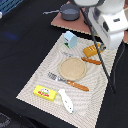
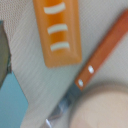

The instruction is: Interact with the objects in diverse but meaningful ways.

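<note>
The arm's white hand (image 1: 111, 26) hangs over the mat's far right corner, above the orange block (image 1: 90, 50). Its fingers are not clear in either view. The wrist view looks down on the orange block (image 2: 59, 30), an orange cutlery handle (image 2: 102, 52), the tan plate's rim (image 2: 102, 107) and a corner of the pale blue carton (image 2: 12, 107). In the exterior view the plate (image 1: 73, 68) lies mid-mat, with an orange-handled fork (image 1: 70, 82) in front of it and an orange-handled knife (image 1: 91, 61) behind it. The carton (image 1: 70, 39) stands at the far edge. The yellow packet (image 1: 44, 92) and white piece (image 1: 65, 100) lie near the front.
A striped beige placemat (image 1: 35, 85) on a black cloth carries everything. A grey pot (image 1: 70, 12) sits on a brown board at the back. Dark cables hang from the arm along the mat's right side (image 1: 107, 70).
</note>
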